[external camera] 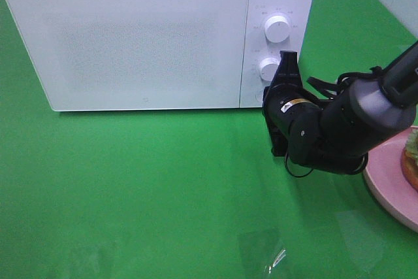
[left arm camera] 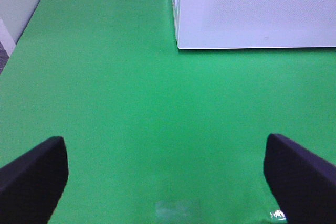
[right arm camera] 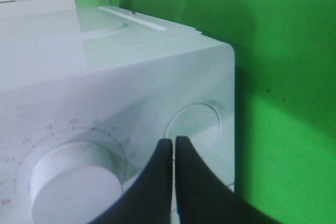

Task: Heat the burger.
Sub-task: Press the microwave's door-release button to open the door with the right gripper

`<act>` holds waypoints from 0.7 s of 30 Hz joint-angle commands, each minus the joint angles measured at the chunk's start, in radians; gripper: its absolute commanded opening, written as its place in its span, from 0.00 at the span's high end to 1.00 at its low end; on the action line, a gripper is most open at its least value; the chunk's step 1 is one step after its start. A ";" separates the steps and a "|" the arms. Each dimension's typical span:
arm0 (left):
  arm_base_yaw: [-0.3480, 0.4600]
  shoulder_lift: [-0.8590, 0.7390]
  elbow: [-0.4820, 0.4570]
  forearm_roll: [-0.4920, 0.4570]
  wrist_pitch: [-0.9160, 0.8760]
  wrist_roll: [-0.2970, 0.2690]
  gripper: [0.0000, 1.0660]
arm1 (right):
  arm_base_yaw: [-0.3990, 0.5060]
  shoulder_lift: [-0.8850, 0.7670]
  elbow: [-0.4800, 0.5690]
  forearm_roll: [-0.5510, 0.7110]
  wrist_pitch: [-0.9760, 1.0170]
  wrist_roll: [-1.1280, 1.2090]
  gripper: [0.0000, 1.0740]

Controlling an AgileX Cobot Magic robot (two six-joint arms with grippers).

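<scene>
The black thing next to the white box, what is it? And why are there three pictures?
That white box is a microwave on a green table, and the black thing is a robot's right arm. One picture comes from a camera high up. The other two come from small cameras on the robot's wrists. The right arm's jaws are shut and hold nothing, their tips close to the microwave's lower knob. The left arm's jaws are wide open, also empty. At the right edge sits a burger on a pink plate.
</scene>
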 commanded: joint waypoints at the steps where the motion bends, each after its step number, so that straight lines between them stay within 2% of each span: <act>1: -0.005 -0.018 0.002 -0.007 -0.015 0.000 0.13 | -0.010 0.007 -0.012 -0.011 0.004 -0.019 1.00; 8: -0.005 -0.018 0.002 -0.007 -0.015 -0.001 0.13 | -0.010 0.059 -0.032 -0.048 0.001 0.038 1.00; 21: -0.005 -0.018 0.002 -0.008 -0.015 -0.001 0.13 | -0.010 0.095 -0.087 -0.025 -0.058 -0.036 1.00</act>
